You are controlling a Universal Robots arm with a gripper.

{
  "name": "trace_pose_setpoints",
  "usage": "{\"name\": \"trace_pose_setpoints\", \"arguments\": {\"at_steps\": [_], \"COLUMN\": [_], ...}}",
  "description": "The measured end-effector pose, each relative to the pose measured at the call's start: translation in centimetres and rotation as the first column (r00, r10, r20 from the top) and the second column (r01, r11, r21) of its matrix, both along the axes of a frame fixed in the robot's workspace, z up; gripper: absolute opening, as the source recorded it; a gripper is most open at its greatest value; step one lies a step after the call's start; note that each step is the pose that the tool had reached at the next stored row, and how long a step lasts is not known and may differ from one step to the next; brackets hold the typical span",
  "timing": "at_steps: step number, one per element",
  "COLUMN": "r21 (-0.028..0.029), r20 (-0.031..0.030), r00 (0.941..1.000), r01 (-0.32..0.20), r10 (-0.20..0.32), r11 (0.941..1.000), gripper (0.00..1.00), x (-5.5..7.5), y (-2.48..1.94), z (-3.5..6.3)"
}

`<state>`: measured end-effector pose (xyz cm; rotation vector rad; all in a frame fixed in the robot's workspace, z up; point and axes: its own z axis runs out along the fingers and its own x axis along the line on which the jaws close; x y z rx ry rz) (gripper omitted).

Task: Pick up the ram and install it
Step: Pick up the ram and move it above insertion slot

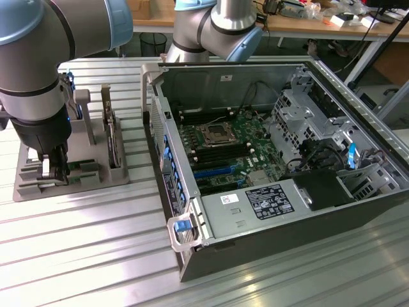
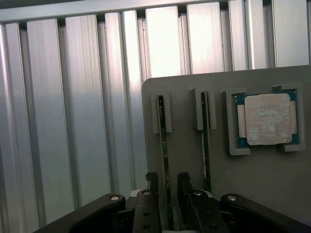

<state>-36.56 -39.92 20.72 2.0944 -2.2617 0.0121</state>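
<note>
The ram [image 2: 163,141] is a thin green stick standing on edge in a slot of the grey holder [image 2: 252,194]. A second stick like it [image 2: 206,145] stands in the neighbouring slot. My gripper [image 2: 167,182] is open, and its two black fingers [image 2: 152,180] straddle the near end of the first stick with a gap still showing. In the exterior view the gripper [image 1: 54,171] hangs low over the grey holder [image 1: 32,185] at the exterior view's left. The open computer case [image 1: 192,256] lies to the right of it, with black memory slots [image 1: 214,151] on the green motherboard [image 1: 255,150].
A square silver processor chip [image 2: 266,119] sits in a pocket of the holder beside the sticks. Upright parts [image 1: 108,131] stand in the holder behind the gripper. The processor socket [image 1: 213,133], drive cages [image 1: 307,109] and power supply [image 1: 255,208] crowd the case. Ribbed aluminium table [image 1: 96,256] surrounds everything.
</note>
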Motion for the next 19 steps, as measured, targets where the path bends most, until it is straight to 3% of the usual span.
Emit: {"name": "trace_pose_setpoints", "arguments": {"at_steps": [3, 6, 11, 19], "r21": [0.0, 0.0, 0.0, 0.0018], "r20": [0.0, 0.0, 0.0, -0.0001], "r00": [1.0, 1.0, 1.0, 1.0], "r01": [0.0, 0.0, 0.0, -0.001], "r10": [0.0, 0.0, 0.0, 0.001], "r11": [1.0, 1.0, 1.0, 1.0], "gripper": [0.29, 0.13, 0.13, 0.13], "x": [0.0, 0.0, 0.0, 0.0], "y": [0.0, 0.0, 0.0, 0.0], "z": [0.0, 0.0, 0.11, 1.7]}}
